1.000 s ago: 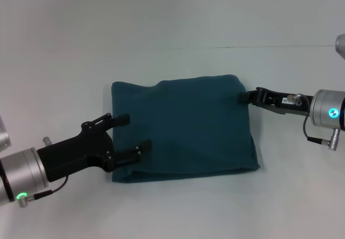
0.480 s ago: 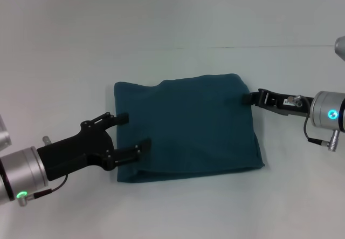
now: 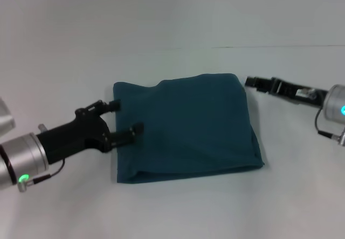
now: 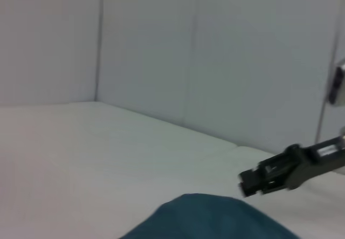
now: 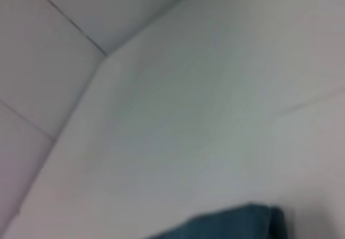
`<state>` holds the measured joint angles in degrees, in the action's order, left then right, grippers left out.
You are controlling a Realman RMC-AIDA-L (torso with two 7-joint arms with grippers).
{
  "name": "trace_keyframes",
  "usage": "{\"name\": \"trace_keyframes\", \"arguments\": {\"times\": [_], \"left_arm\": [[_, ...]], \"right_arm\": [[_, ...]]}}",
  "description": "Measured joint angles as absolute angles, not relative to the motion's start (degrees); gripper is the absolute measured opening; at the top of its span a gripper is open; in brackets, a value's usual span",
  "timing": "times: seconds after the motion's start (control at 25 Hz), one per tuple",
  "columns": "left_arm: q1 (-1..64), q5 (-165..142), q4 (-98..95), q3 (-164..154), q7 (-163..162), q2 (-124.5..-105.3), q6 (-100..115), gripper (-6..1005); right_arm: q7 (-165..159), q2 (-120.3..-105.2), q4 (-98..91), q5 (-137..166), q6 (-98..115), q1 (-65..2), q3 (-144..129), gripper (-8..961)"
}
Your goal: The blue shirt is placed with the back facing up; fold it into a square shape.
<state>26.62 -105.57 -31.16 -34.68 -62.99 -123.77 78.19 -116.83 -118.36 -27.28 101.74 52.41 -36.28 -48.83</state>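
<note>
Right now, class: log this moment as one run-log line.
shirt: blue shirt folded roughly square on table | left gripper: open, at shirt's left edge | right gripper: just off shirt's far right corner

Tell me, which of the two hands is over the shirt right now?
The left hand: its open fingers overlap the blue shirt at its left edge. The right hand sits just clear of the shirt's far right corner.

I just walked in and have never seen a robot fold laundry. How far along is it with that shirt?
Nearly finished, it seems. The blue shirt already lies folded into a rough square on the white table. The left gripper is open at its left edge; the right gripper sits just off the far right corner, not touching it. What seems left is perhaps neatening the uneven edges.
</note>
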Motion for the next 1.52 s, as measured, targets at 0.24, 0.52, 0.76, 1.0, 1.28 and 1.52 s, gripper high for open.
{"name": "trace_keyframes", "arguments": {"times": [0.24, 0.52, 0.76, 1.0, 1.28, 1.52], "left_arm": [[28.69, -104.04, -30.97, -34.13, -69.26, -123.81, 69.69, 887], [30.14, -103.80, -30.92, -34.23, -77.90, -123.76, 62.07, 887], [31.67, -104.26, -29.44, -34.60, -83.32, -123.77, 56.84, 887], [34.48, -104.49, -26.39, -36.14, -86.33, -123.76, 50.72, 886], [36.35, -104.31, -24.50, -36.86, -86.46, -123.87, 48.97, 886], [37.94, -104.52, -22.73, -37.04, -86.22, -123.91, 48.76, 886]], "right_arm": [[-116.75, -117.79, -31.79, 99.73, 59.50, -34.27, -47.45, 574], [-115.18, -116.12, -32.71, 99.68, 71.90, -33.76, -44.70, 685], [-115.00, -115.87, -33.08, 99.67, 73.91, -32.87, -43.35, 680], [-115.01, -115.80, -33.16, 99.89, 74.07, -32.70, -43.17, 678], [-115.02, -115.82, -33.21, 100.09, 74.08, -32.41, -43.15, 679], [-115.10, -115.83, -33.13, 100.22, 73.89, -32.40, -43.36, 679]]}}
